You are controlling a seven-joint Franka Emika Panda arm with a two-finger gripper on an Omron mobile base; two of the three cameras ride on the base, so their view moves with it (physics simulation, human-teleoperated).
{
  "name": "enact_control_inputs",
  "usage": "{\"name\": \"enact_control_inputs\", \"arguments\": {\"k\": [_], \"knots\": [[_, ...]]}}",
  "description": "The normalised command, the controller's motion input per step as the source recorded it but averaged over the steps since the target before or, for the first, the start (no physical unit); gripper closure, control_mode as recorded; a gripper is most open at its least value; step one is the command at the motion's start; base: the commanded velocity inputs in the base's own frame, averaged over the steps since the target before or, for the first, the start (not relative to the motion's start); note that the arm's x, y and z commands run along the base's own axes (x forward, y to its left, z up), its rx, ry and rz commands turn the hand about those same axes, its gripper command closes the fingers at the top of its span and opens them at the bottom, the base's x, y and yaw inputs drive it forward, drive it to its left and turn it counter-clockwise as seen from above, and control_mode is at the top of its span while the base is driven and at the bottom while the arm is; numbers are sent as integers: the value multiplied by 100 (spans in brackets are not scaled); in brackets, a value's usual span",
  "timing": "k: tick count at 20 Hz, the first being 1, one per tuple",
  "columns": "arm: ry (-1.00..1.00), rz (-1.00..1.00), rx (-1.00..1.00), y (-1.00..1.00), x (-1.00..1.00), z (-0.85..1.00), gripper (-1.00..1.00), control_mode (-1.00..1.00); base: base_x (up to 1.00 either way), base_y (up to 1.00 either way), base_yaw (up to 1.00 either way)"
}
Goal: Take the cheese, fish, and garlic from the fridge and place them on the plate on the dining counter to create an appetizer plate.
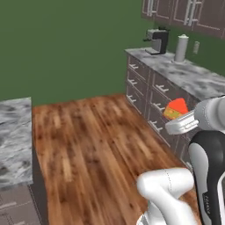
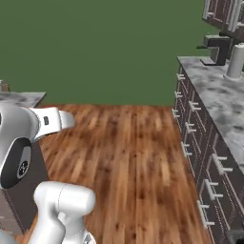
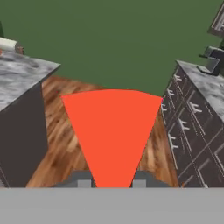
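Tool [image 3: 109,183] closed on the cheese [image 3: 111,131]: in the hand view the wedge's red face fans upward from its narrow point, which sits pinched between the two fingertips at the bottom. Gripping at the point probably gives the narrow jaws a width they can span. In the left base view the cheese [image 1: 176,109] is carried in the air ahead of the white arm, yellow side below and red above, well above the wooden floor [image 1: 96,149] and in front of the drawer fronts, touching neither. A marble desk corner with a dark base [image 3: 22,74] lies to the left in the hand view, likely the dining island; no plate can be made out on it from here. The other marble desk [image 1: 184,72] on the right carries a coffee machine [image 1: 157,41] and a pale canister [image 1: 181,48]. Judgement: transport stage, cheese in transit; fish and garlic remain to be fetched.
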Motion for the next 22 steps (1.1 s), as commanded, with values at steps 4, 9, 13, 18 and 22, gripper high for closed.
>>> {"name": "enact_control_inputs", "arguments": {"k": [4,9,13,18,22], "knots": [[0,0,0,0,0,0,100,100,100,-4,39],[0,0,0,0,0,0,100,100,100,-7,29],[0,0,0,0,0,0,100,100,100,-16,29],[0,0,0,0,0,0,100,100,100,-21,29],[0,0,0,0,0,0,100,100,100,-40,31]]}}
